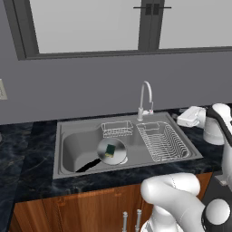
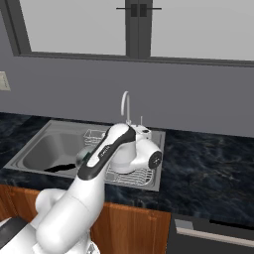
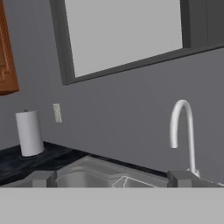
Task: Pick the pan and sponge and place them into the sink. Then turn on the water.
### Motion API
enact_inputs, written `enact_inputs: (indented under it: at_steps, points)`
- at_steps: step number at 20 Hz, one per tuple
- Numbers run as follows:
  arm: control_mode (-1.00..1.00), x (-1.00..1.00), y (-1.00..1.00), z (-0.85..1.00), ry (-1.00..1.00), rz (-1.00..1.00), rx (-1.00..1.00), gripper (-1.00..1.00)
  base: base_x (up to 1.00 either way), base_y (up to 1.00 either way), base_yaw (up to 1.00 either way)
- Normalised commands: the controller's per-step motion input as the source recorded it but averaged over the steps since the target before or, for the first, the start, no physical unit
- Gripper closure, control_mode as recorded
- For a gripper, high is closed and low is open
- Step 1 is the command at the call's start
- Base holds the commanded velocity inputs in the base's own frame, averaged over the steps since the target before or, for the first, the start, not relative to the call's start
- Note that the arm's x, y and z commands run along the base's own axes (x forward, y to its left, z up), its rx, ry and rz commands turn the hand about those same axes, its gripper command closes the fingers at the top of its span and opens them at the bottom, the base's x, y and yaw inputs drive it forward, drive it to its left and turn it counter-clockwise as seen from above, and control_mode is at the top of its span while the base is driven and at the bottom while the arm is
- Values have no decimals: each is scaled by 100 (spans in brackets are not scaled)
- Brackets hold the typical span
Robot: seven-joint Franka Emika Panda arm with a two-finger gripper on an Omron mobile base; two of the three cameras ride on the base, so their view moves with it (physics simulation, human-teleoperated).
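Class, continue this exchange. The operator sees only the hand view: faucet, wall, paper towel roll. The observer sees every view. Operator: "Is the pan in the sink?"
Observer: Yes. The pan lies in the left part of the sink, handle toward the front left.
Operator: Where is the sponge?
Observer: The sponge lies in the pan.
Operator: What sits in the sink's right part?
Observer: A wire rack.

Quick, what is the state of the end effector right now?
End effector: open, holding nothing, facing the faucet.
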Motion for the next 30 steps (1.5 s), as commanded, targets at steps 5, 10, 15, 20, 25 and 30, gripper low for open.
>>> enact_inputs:
  at_steps: [5, 10, 15, 20, 25, 30]
  points:
    - [-100, 19, 0, -4, 0, -3, 0, -100, 0, 0, 0]
    - [-100, 27, 0, -10, -1, -2, 0, -100, 0, 0, 0]
    - [-100, 27, -5, -13, -2, -1, 0, -100, 0, 0, 0]
    - [-100, 24, -14, -13, -2, 0, 1, -100, 0, 0, 0]
    - [-100, 28, -14, -8, 0, 0, 1, -100, 0, 0, 0]
    - [-100, 23, -10, -5, 0, 0, 1, -100, 0, 0, 0]
